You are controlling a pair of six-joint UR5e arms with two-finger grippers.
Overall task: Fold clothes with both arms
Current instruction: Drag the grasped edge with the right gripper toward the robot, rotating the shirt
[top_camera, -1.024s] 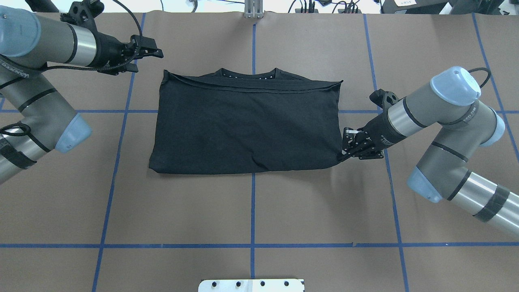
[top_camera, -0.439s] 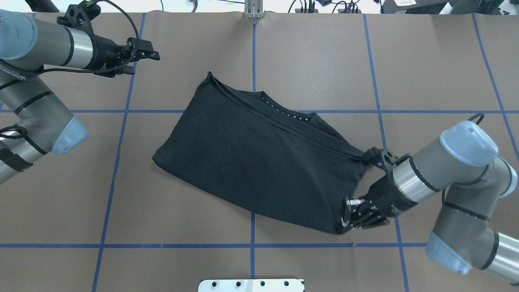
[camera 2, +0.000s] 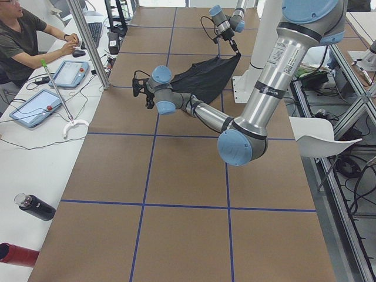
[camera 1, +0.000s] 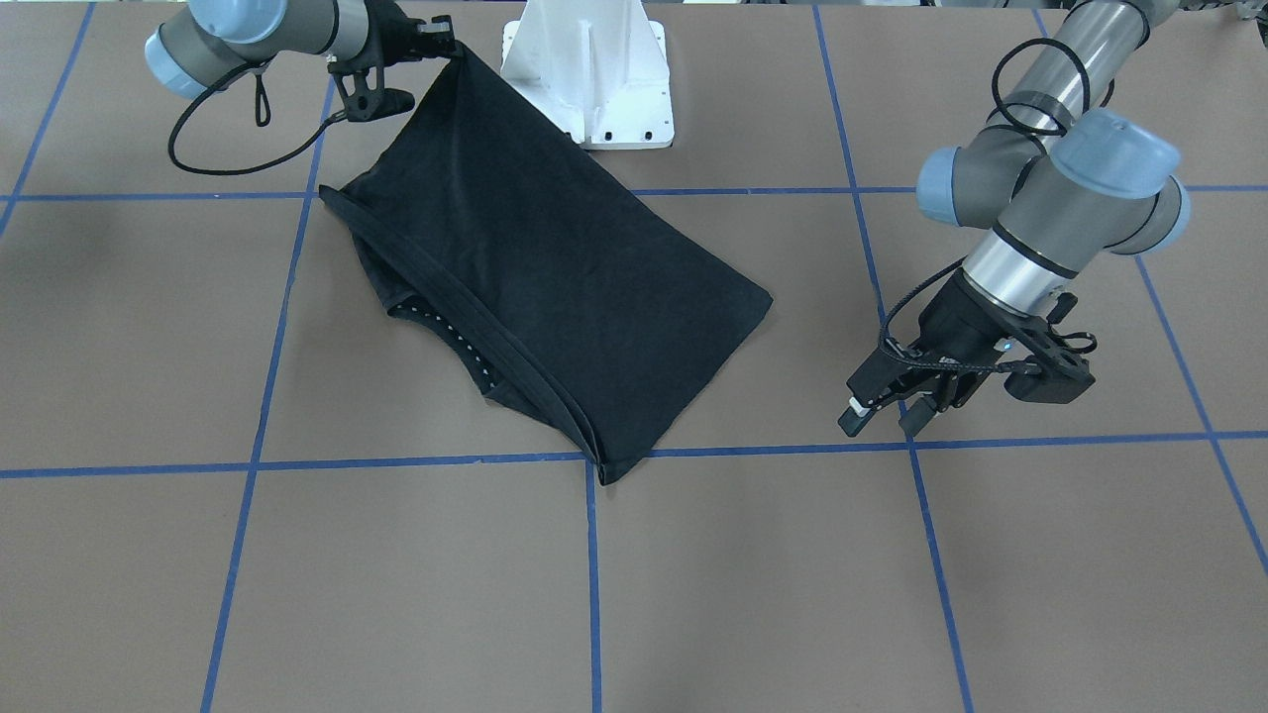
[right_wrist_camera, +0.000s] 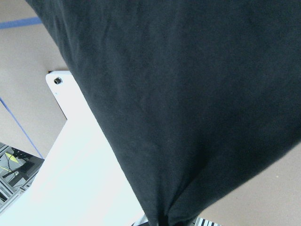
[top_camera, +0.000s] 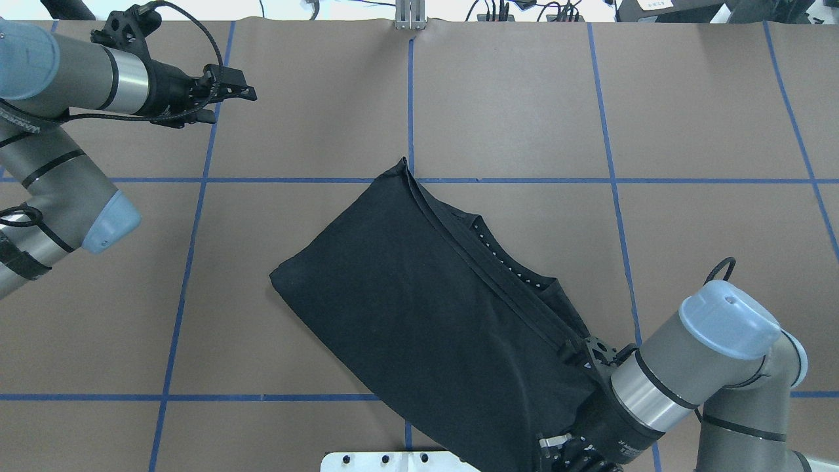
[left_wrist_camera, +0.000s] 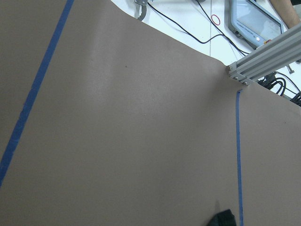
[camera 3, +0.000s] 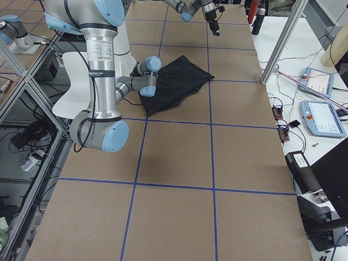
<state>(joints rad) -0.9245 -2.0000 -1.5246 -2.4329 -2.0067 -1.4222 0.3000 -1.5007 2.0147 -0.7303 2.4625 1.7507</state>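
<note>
Brown paper table top [top_camera: 511, 98] with a blue tape grid; using the white pedestal [camera 1: 589, 74] as reference. Just beside the pedestal, on the robot's right of it, the right gripper [camera 1: 448, 47] is clamped on one corner of the black T-shirt [top_camera: 419, 295]. The right wrist view shows the fabric bunched into a pinch at the frame bottom, with the pedestal's base plate under the cloth. The shirt is folded to a rough rectangle, plain black side up, sitting skewed. Its held corner is raised at the pedestal, and the rest slopes down and lies on the table, running out from the pedestal and toward the robot's left. Its far corner sits at a tape crossing straight out from the pedestal. The collar [camera 1: 436, 327], with white dots, shows along the edge on the robot's right. Farther out from the pedestal on the robot's left, the left gripper [camera 1: 882, 416] has its fingers spread and empty. It hovers over bare paper, well apart from the shirt. The left wrist view shows paper, tape and an aluminium post [left_wrist_camera: 263, 61].
</note>
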